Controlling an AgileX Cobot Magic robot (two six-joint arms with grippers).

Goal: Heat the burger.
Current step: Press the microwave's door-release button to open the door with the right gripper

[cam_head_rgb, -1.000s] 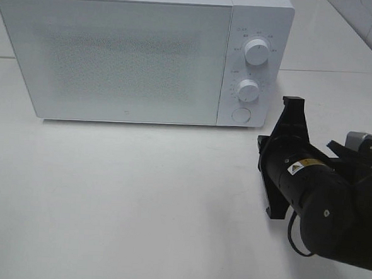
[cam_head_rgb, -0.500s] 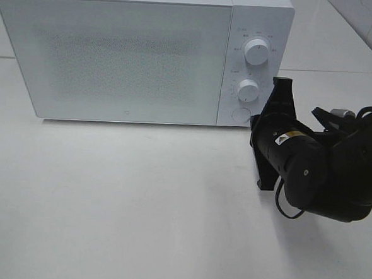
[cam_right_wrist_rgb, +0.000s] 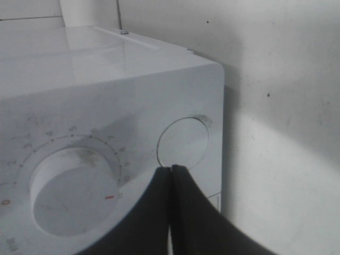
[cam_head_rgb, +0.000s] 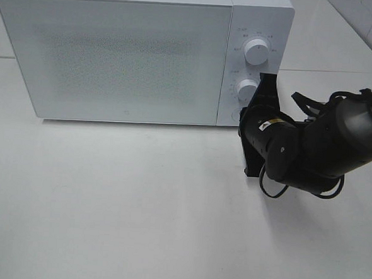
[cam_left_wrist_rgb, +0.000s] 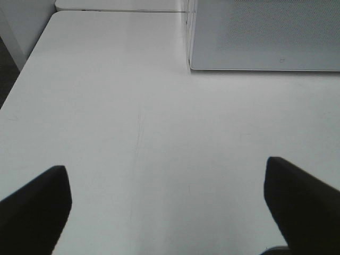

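Your R fingers (cam_right_wrist_rgb: pixel 154 212), pressed together, have swung in off the table (cam_head_rgb: pixel 138 206) to the microwave's (cam_head_rgb: pixel 263 18) round button (cam_right_wrist_rgb: pixel 183 142). Door (cam_head_rgb: pixel 115 53) shut, burger not visible, prob. inside. L fingers (cam_left_wrist_rgb: pixel 300 196) apart, idle.

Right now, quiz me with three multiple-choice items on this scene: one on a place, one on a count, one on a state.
1. The right fingers point at: A a handle; B the round button; C a plate.
2. How many knobs on the microwave panel? A one; B three; C two.
3. The microwave door is: A shut; B ajar; C wide open.
Answers: 1 B, the closed tips sit at the button's edge; 2 C, one knob stands above the other; 3 A, the door lies flush with the front.
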